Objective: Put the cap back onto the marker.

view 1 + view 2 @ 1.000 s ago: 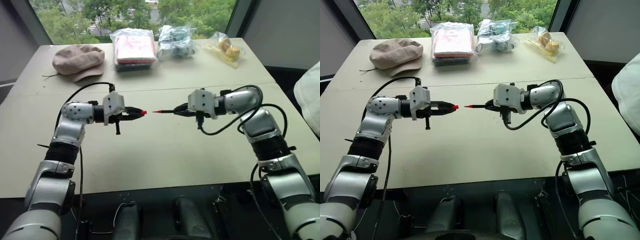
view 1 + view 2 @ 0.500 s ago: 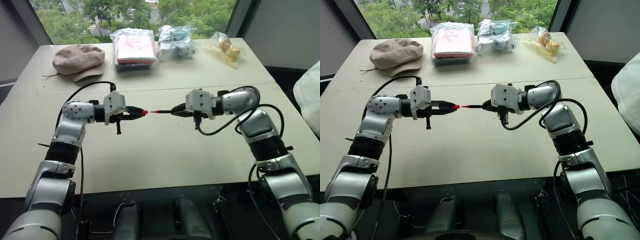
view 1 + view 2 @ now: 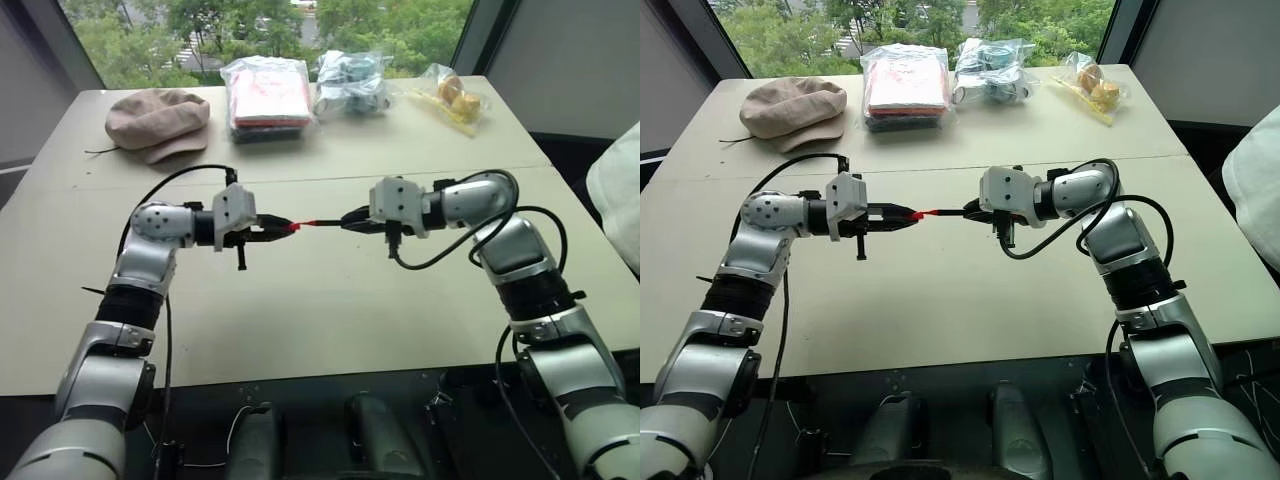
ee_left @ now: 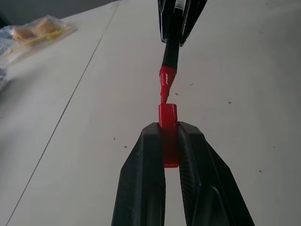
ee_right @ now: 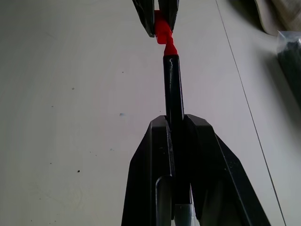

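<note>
Because the two parts must line up, the left gripper (image 4: 171, 141) is squeezing the tiny bright red plastic cap (image 4: 168, 123) with its open end facing right. The right gripper (image 5: 176, 129) is clenching the thin black marker (image 5: 173, 87), its red tip touching the cap's mouth above the table.

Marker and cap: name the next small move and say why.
Probably ease the two grippers straight toward each other so the marker slides deeper into the cap. The left gripper clamps the cap and the right gripper clamps the barrel. The red tip is just at the cap's mouth, roughly in line with it, with the red section still showing, so the cap isn't seated.
</note>
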